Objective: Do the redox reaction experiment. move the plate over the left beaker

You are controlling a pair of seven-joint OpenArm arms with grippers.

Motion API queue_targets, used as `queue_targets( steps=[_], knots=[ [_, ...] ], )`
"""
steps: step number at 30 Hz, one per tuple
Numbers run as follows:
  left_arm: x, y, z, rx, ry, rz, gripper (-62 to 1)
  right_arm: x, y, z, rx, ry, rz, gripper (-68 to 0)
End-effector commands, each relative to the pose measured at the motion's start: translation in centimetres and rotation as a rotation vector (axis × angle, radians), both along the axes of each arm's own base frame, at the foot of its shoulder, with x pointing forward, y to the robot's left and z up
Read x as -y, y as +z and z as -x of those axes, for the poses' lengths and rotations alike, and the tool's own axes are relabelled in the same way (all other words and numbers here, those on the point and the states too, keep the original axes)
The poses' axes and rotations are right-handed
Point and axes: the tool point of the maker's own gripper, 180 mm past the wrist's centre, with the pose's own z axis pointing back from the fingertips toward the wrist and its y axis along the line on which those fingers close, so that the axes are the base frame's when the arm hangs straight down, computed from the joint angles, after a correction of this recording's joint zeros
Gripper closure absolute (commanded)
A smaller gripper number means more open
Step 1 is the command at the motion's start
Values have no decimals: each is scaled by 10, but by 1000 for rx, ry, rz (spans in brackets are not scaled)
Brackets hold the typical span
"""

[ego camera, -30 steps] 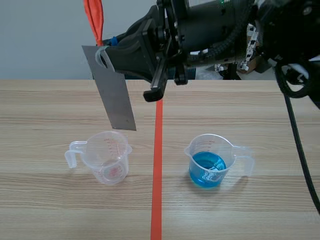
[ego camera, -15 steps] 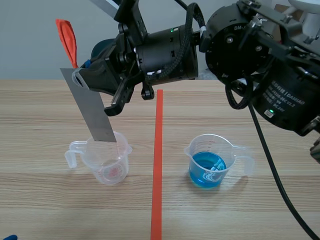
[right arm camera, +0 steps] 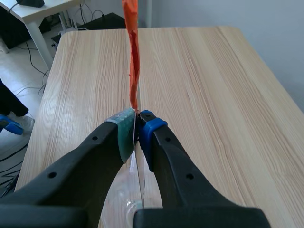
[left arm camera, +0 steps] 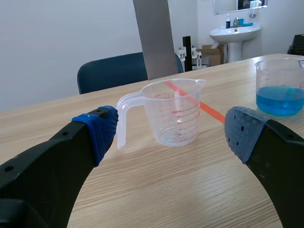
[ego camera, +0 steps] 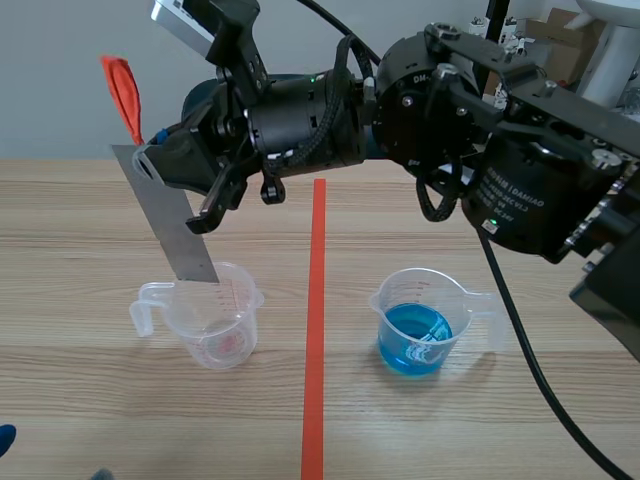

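Note:
A grey metal plate (ego camera: 175, 225) with an orange ribbon (ego camera: 122, 90) at its top hangs tilted over the left beaker (ego camera: 215, 315), a clear empty measuring cup. The plate's lower edge sits about level with the cup's rim. My right gripper (ego camera: 150, 160), reaching across from the right, is shut on the plate's upper end; its own view shows the pads (right arm camera: 137, 133) pinching the thin plate (right arm camera: 138, 175) edge-on. My left gripper (left arm camera: 170, 133) is open low over the table, with the left beaker (left arm camera: 173, 111) and the plate (left arm camera: 154, 38) ahead of it.
A second beaker (ego camera: 420, 320) holding blue liquid stands right of the orange tape line (ego camera: 313, 350). The right arm's bulk spans the back of the table. A blue fingertip (ego camera: 5, 438) of my left gripper shows at the near left corner.
The right arm has carried the plate left and down above the left beaker. A blue fingertip of the left gripper has appeared at the near left corner.

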Motion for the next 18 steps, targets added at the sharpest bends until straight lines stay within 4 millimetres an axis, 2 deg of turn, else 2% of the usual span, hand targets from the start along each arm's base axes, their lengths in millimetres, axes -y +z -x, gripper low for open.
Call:
queue_targets(
  steps=[1, 5, 9, 13, 18],
  knots=[
    [-2, 8, 6, 35, -1, 17, -482, -5, 34, -1, 65, 33, -58, -6],
    [-5, 9, 5, 38, 18, 31, -483, -5, 49, 2, 82, 56, -61, -6],
    [-8, 10, 5, 15, 6, 103, -529, -1, 64, 15, 36, 97, -90, -6],
    [-8, 10, 4, 8, 0, 124, -529, 1, 72, 28, 31, 126, -76, -6],
    [-7, 10, 4, 8, -2, 125, -529, 2, 80, 31, 12, 98, -73, -6]
  ],
)
